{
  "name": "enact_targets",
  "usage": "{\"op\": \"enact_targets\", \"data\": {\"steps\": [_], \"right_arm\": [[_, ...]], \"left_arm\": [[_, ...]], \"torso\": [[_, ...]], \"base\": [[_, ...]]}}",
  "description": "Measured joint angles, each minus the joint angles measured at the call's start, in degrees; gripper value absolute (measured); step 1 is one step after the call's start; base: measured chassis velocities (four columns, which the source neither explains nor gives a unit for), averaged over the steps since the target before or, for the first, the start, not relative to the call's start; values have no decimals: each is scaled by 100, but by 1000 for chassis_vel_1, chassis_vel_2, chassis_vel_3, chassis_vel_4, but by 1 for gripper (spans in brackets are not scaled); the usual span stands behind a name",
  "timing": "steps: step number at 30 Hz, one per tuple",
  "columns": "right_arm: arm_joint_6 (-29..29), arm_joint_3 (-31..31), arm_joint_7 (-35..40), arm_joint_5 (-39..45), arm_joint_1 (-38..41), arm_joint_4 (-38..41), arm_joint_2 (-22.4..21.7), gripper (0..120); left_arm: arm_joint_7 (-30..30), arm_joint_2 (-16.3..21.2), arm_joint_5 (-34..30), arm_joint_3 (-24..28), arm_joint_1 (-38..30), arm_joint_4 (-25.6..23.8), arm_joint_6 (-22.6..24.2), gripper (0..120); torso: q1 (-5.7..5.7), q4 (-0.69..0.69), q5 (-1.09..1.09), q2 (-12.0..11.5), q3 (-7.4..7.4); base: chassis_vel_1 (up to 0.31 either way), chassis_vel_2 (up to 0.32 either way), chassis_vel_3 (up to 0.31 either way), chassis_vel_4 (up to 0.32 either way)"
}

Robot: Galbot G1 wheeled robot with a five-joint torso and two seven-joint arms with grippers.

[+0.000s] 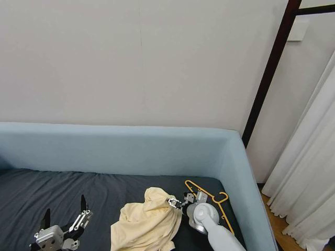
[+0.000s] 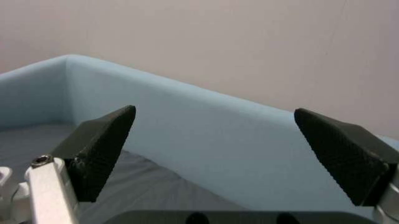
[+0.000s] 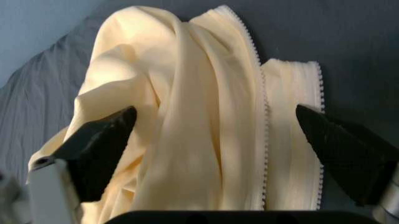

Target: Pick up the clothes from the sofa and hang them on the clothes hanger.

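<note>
A pale yellow garment [image 1: 148, 224] lies crumpled on the dark seat of the sofa [image 1: 104, 188], right of centre. My right gripper [image 1: 177, 203] is at the garment's upper right edge, open, its fingers [image 3: 100, 144] spread to either side of the cloth folds [image 3: 187, 121]. An orange clothes hanger [image 1: 207, 196] lies flat on the seat just behind the right wrist. My left gripper [image 1: 65, 217] hovers open over the bare seat at the lower left, with nothing between its fingers [image 2: 103, 144].
The light blue sofa back [image 1: 120, 149] and right armrest [image 1: 246, 193] enclose the seat. A dark upright pole [image 1: 269, 68] stands against the wall at the right, beside white curtains [image 1: 309, 178].
</note>
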Motion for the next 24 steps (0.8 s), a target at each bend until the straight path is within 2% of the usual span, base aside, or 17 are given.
{"op": "enact_targets", "data": {"steps": [4,5,6,7,9,12,13,18,19,23,24], "right_arm": [[19,6,-23,-52,-24,-5,25,86],[25,6,-28,-64,-31,-4,27,79],[27,6,-30,-67,-33,-3,28,78],[34,3,-37,-90,-45,2,29,69],[40,0,-41,-106,-51,6,29,65],[100,-25,-109,-228,-75,8,32,50],[100,-25,-109,-228,-75,8,32,50],[188,-72,-239,-417,-108,-2,18,29],[188,-72,-239,-417,-108,-2,18,29],[377,-202,-296,-592,-166,154,-91,11],[377,-202,-296,-592,-166,154,-91,11]], "left_arm": [[-21,21,0,-4,-9,34,-12,100],[-24,26,0,-5,-11,41,-16,100],[-27,27,0,-6,-12,46,-18,100],[-35,32,0,-7,-15,58,-21,100],[-40,33,0,-7,-17,66,-26,100],[-56,19,17,1,-23,86,-50,100],[-56,19,17,1,-23,86,-50,100],[-70,-6,80,17,-2,88,-73,100],[-70,-6,80,17,-2,88,-73,100],[-75,-29,101,3,16,36,-75,100],[-75,-29,101,3,16,36,-75,100]], "torso": [[0,0,0,0,0],[0,1,0,0,0],[0,0,0,0,0],[0,0,0,0,0],[0,0,0,0,0],[0,0,1,0,0],[0,0,1,0,0],[0,1,1,0,0],[0,1,1,0,0],[0,0,1,0,0],[0,0,1,0,0]], "base": [[0,0,0,0],[0,0,0,0],[0,0,0,0],[0,0,0,0],[0,0,0,0],[0,0,0,0],[0,0,0,0],[0,0,0,0],[0,0,0,0],[0,0,0,0],[0,0,0,0]]}}
